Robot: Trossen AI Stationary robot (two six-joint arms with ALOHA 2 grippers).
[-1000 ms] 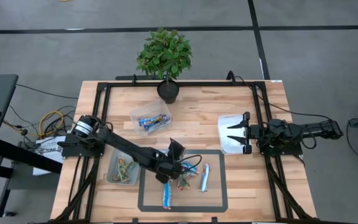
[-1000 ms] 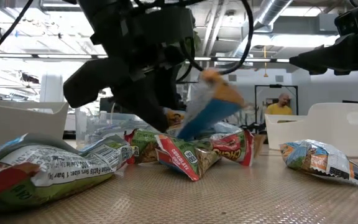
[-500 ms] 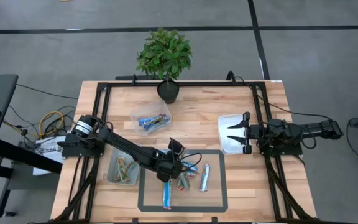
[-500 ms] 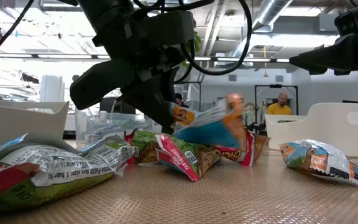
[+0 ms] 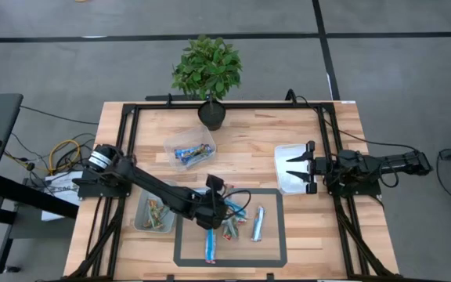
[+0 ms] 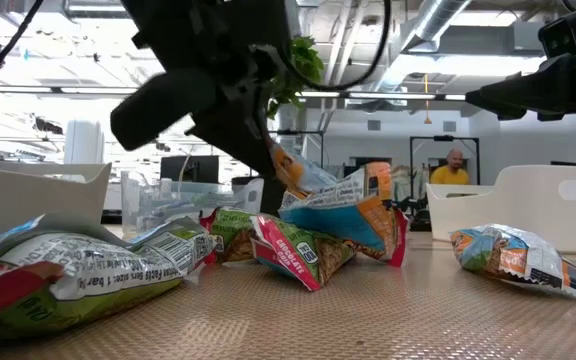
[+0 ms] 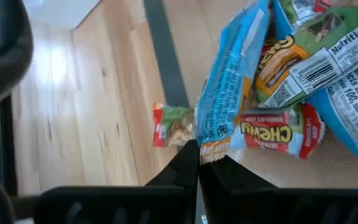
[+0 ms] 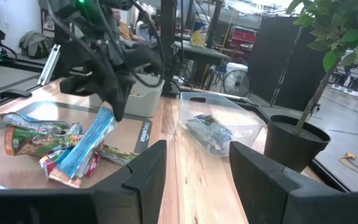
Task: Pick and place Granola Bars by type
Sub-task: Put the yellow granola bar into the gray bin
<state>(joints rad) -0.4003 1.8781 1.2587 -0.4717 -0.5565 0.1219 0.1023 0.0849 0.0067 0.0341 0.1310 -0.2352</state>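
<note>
Pinching one blue bar (image 7: 229, 81) — left gripper (image 7: 197, 152) closed; right gripper (image 5: 294, 167) open.

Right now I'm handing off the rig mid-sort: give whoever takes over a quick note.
Left gripper is shut on a blue bar, lifting it by one end over the mat pile.
Right gripper is open, waiting above the white bin.
Done: blue bars in the clear bin near the plant; brown-green bars in the left bin.
Left: the held bar, plus several bars on the mat.
</note>
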